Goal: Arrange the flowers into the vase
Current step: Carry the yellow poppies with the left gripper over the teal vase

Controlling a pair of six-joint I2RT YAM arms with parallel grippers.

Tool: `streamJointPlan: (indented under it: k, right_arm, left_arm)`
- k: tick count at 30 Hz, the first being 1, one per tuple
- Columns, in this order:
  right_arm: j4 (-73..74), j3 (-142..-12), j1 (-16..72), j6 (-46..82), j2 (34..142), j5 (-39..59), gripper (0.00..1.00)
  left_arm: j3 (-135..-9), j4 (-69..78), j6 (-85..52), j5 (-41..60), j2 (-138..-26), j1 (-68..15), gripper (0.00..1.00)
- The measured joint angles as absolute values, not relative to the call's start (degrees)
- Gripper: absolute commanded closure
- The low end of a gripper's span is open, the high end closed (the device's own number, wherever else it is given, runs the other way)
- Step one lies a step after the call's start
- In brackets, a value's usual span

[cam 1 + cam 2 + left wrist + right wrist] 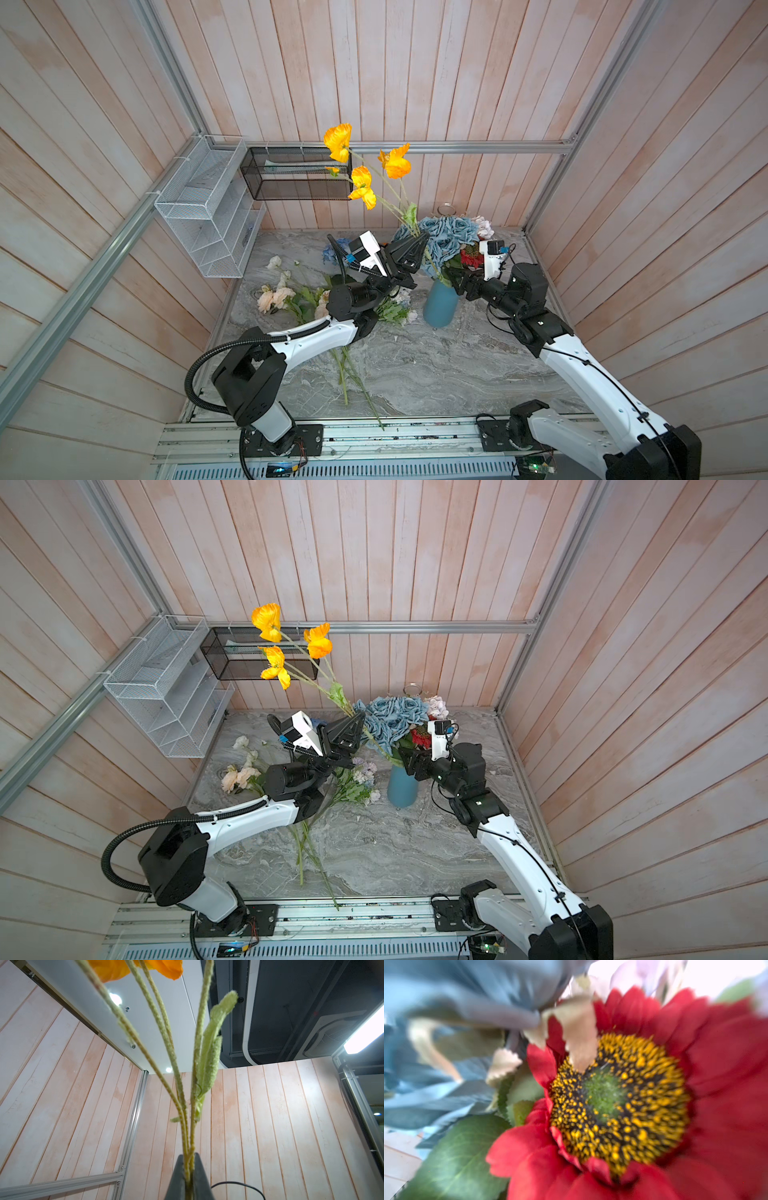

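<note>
Tall flowers: yellow-orange petals. Stems: pale green, fuzzy. Roses: dusty blue. Daisy: red petals, dark centre dotted yellow, green core. Leaf: deep green, paler veins. Vase: plain teal blue. Loose blooms: peach, cream. Table: grey marble, white veining. Walls: pinkish-white planks, orange-tinged streaks. Wire basket: white. Mesh basket: black. Robot arms: white with black joints. Frame rails: silver.
</note>
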State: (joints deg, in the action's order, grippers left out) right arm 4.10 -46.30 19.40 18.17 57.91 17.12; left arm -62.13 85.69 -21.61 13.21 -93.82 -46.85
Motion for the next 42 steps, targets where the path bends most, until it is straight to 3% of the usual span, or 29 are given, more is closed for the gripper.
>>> streamJointPlan:
  k: [8, 24, 42]
  right_arm:
    - [5.8, -46.0, 19.4, 18.0, 57.2, 15.0, 0.29]
    - [9.6, -44.7, 19.4, 18.0, 57.3, 14.8, 0.29]
    - [10.9, -43.2, 19.2, 18.0, 57.2, 14.7, 0.29]
  left_arm:
    - [-65.7, 86.8, -17.7, 13.0, -100.9, -47.9, 1.00]
    - [-68.7, 86.1, 0.7, 12.3, -103.9, -53.4, 1.00]
    - [-67.5, 81.6, 1.3, 11.2, -107.7, -53.3, 1.00]
